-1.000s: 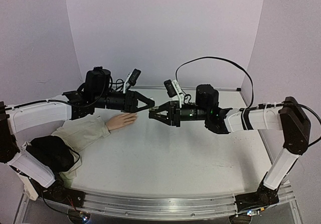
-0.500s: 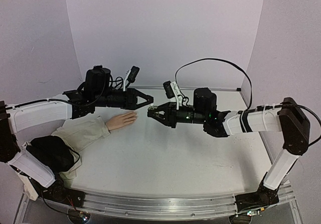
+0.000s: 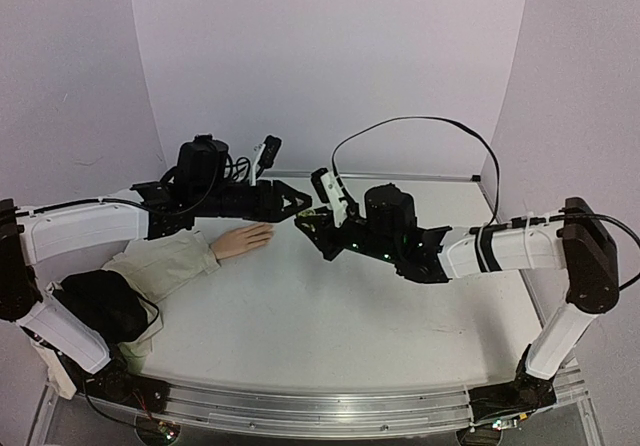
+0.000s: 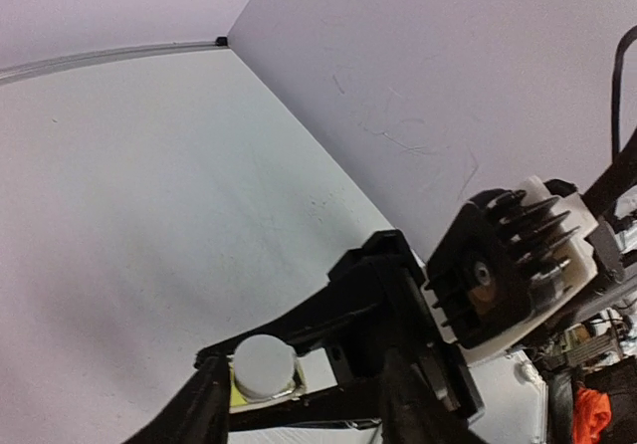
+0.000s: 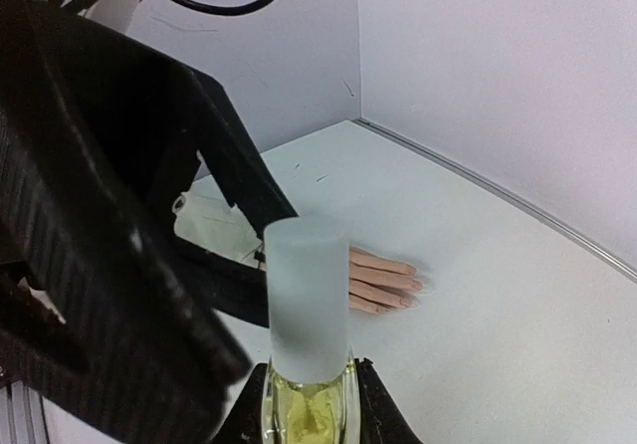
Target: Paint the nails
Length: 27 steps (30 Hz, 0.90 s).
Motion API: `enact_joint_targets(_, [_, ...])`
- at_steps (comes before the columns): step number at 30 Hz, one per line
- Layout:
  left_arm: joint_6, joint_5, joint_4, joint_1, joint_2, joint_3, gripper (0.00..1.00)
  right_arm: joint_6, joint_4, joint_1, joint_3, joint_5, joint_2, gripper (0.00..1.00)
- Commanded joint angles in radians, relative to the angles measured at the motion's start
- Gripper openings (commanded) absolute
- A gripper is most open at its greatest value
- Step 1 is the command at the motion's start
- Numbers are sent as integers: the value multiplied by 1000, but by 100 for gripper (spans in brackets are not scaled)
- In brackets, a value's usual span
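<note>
1. The white table [image 3: 330,316] carries everything. Both arms meet above the middle of its far half, well clear of the surface.
2. The pale peach mannequin hand [image 3: 243,240] lies flat on the table in its beige fabric sleeve [image 3: 165,266], fingers pointing towards the middle, just below the left arm.
3. The left gripper [image 3: 303,204] has its jaws apart. In the left wrist view the cap sits between them, close against one finger and clear of the other, so nothing is gripped yet.
4. The right gripper [image 5: 309,416] is clamped on the small glass bottle of yellowish-green polish [image 5: 304,399] and holds it upright in the air.
5. The frosted white cylindrical cap [image 5: 307,295] is on the bottle. The step in hand looks like getting it off.
   - Centre the cap between the left fingers before closing.
   - Grip it high on the frosted part.
   - Twist while the right gripper keeps the bottle from turning.
   - Draw the cap off straight along the bottle's axis, so that whatever brush hangs under it does not scrape the neck.
   - Keep the bottle level throughout, because a tilt risks a spill.
6. The nails [image 5: 413,287] are at the fingertips on the table beyond the bottle, untouched. They look unpainted.
</note>
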Motion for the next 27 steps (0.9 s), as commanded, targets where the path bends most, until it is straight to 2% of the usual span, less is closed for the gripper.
enact_joint_targets(1, [-37, 106, 23, 22, -17, 42, 59, -41, 42, -42, -11, -188, -35, 0])
enact_joint_targets(6, [-52, 202, 23, 48, -34, 26, 73, 11, 48, -91, -52, -400, -69, 0])
enact_joint_targets(9, [-61, 241, 21, 50, -24, 27, 75, 30, 47, -104, -54, -483, -76, 0])
enact_joint_targets(18, [-48, 213, -33, 49, -8, 40, 57, 48, 45, -105, -35, -512, -69, 0])
enact_joint_targets(27, [-3, 207, -132, 44, 13, 85, 44, 48, 42, -105, -24, -511, -61, 0])
